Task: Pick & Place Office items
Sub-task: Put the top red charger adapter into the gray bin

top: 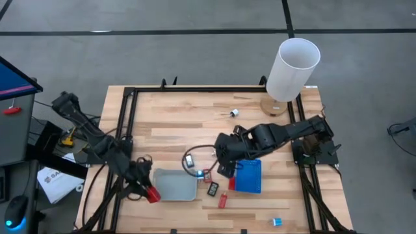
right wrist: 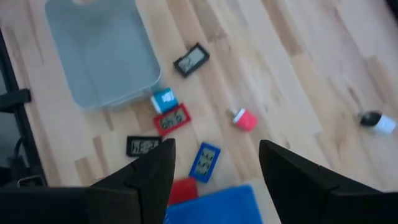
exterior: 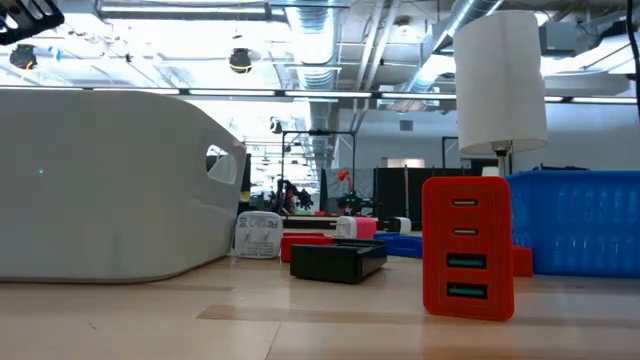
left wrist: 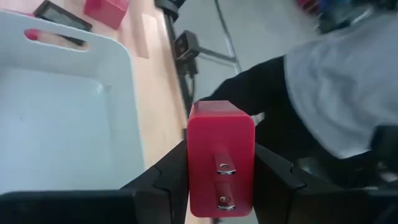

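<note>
Gripping a red block [left wrist: 221, 158], left end effector [top: 148, 192] sits just beside the grey tray [top: 174, 184]; right end effector [right wrist: 214, 163] hangs fingers apart above scattered items near the blue tray [top: 247, 175].

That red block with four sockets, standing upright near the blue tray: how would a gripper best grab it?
Probably from straight above, pinching the top of the red socket block across its thin dimension. It stands upright on the table, so its top is free, and its flat left and right sides give the fingers parallel faces.
</note>
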Controlling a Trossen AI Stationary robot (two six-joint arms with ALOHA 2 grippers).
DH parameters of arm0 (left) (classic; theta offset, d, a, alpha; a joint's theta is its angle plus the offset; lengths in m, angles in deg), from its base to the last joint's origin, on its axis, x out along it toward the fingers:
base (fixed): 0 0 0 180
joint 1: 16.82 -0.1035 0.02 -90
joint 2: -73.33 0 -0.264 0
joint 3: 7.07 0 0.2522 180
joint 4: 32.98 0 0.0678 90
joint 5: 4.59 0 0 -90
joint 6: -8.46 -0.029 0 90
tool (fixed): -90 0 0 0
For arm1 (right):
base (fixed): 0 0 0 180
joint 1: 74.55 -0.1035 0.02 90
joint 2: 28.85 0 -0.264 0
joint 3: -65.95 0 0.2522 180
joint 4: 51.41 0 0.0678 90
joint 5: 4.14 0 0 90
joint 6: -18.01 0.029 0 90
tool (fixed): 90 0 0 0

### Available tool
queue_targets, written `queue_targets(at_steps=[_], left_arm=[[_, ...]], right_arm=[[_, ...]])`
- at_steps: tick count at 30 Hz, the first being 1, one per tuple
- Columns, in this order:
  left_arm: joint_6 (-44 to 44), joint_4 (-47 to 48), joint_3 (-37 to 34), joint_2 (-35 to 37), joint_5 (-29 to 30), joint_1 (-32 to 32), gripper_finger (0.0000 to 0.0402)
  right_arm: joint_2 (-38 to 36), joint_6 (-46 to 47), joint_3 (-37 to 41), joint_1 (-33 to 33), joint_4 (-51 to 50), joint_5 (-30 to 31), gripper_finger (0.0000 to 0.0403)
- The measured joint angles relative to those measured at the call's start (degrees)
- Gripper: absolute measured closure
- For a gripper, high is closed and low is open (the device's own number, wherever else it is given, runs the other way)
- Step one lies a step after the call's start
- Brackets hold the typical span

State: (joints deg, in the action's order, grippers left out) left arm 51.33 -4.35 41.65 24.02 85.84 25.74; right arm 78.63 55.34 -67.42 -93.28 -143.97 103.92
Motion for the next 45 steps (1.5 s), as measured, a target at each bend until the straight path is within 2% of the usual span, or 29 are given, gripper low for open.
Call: queue_targets(at_steps=[7,11,15,19,21,24,30,39,45], left_arm=[[-7.9,-2.4,0.1,-8.7,5.5,0.8,0.028],[-14.6,-1.4,3.2,-11.5,10.6,-0.3,0.0281],[-18.8,7.9,8.9,-15.3,12.1,-3.8,0.0282],[-21.6,19.1,16.9,-19.9,10.9,-8.4,0.0282],[-22.0,23.7,20.1,-22.2,9.3,-10.8,0.0282],[-21.4,25.1,23.1,-24.7,7.2,-13.3,0.0283],[-16.7,28.9,23.2,-29.3,7.7,-14.5,0.0283],[-14.0,27.7,23.2,-36.0,10.6,-14.6,0.0283],[-17.4,26.2,23.2,-37.9,10.7,-13.9,0.0283]], right_arm=[[0.0,8.4,0.0,-3.2,-2.8,0.0,0.0179],[0.0,12.0,0.0,-4.8,-5.3,0.0,0.0179],[0.0,13.6,0.0,-5.9,-6.8,-0.1,0.0179],[-0.2,13.7,0.0,-6.8,-9.0,0.0,0.0179],[-0.7,13.7,0.0,-7.1,-9.5,0.3,0.0179],[-2.1,13.8,0.1,-8.0,-10.5,2.1,0.0179],[-6.2,16.6,0.1,-10.3,-11.3,7.5,0.0179],[-10.7,18.7,0.0,-12.6,-11.2,10.5,0.0181],[-11.1,17.3,0.0,-13.0,-11.2,10.5,0.0192]])
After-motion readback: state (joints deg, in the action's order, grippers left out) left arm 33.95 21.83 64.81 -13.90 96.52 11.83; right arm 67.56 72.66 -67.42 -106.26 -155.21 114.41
